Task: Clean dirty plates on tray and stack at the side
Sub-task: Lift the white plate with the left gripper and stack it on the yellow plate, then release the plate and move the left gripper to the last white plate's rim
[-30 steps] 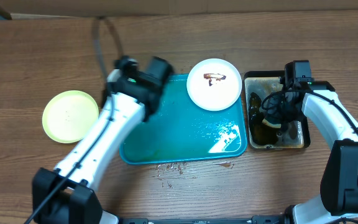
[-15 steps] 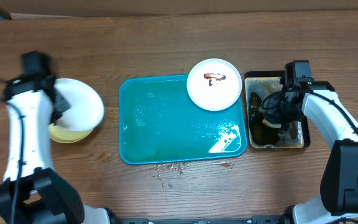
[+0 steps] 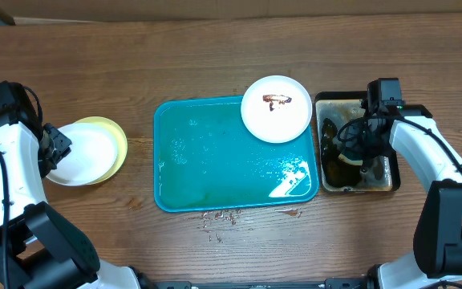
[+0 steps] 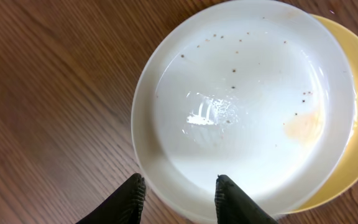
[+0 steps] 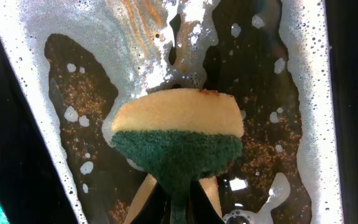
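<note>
A white plate with small specks lies on the pale yellow-green plate at the table's left side, seen from overhead as white plate on yellow-green plate. My left gripper is open, its fingers standing either side of the white plate's near rim. Another white plate with a brown sauce smear sits on the far right corner of the teal tray. My right gripper is shut on a yellow and green sponge over the basin.
A black-rimmed basin of brown foamy water stands right of the tray. Brown crumbs and smears lie on the wooden table just in front of the tray. The tray's surface is wet.
My left arm swung from over the tray to the far left with the white plate, which now lies on the yellow-green plate, and the left jaws have opened. The right arm has not moved.
</note>
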### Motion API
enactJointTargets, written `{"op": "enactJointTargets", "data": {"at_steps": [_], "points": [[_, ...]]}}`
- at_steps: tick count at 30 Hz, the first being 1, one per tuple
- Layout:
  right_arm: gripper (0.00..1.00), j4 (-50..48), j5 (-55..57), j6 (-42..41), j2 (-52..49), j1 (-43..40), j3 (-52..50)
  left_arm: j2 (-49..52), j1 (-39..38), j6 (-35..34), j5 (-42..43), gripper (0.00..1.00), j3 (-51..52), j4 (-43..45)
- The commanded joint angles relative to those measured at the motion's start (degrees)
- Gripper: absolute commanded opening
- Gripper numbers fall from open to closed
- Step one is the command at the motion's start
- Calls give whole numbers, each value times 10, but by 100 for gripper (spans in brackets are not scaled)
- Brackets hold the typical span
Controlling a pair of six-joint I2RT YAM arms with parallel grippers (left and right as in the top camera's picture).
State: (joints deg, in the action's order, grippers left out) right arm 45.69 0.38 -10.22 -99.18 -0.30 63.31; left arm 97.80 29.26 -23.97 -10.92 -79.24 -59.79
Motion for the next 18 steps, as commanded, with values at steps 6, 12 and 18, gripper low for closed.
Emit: {"op": "enactJointTargets", "data": {"at_steps": [6,12,18], "points": [[4,-2,-1,5,0,0,0,3,-18,75,237,50,-11,-4],[4,-2,-1,7,0,0,0,3,-105,132,342,54,-11,5],[4,-2,-1,7,0,0,0,3,-256,139,424,95,-11,80]]}}
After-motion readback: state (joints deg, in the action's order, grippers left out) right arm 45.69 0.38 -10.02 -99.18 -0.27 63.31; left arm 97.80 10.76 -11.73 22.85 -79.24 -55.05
